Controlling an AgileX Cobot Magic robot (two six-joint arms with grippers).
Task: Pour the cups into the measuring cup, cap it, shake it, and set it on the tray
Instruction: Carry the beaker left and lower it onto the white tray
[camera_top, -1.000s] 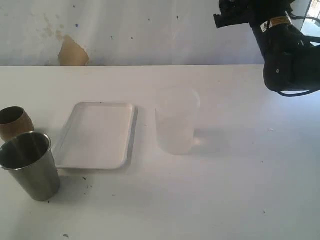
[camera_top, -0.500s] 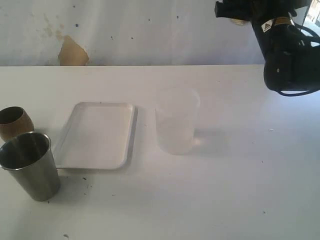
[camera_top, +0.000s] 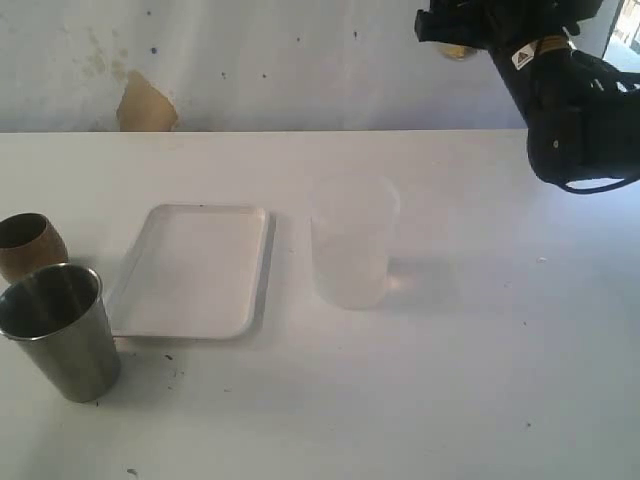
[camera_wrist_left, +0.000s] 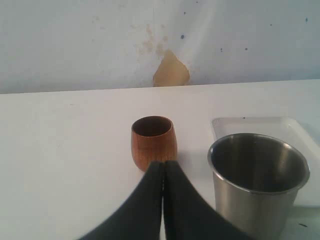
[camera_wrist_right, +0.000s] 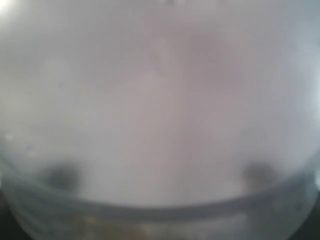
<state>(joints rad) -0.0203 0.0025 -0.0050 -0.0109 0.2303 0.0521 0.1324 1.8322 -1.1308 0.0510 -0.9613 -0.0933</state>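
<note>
table, tray, steel tumbler, brown cup, beaker

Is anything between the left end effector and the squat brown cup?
Nothing visible does; the left end effector points straight at the squat rounded brown cup. The tall shiny steel tumbler stands off to the side.

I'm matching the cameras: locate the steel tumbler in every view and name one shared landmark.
Exterior view: the steel tumbler stands at lower left, in front of the brown cup, left of the tray.
Left wrist view: the steel tumbler stands beside the brown cup, hiding part of the tray.
Right wrist view: not in it; only a blurred whitish surface shows.
Shared landmark: the tan wall patch, seen in both other views.
</note>
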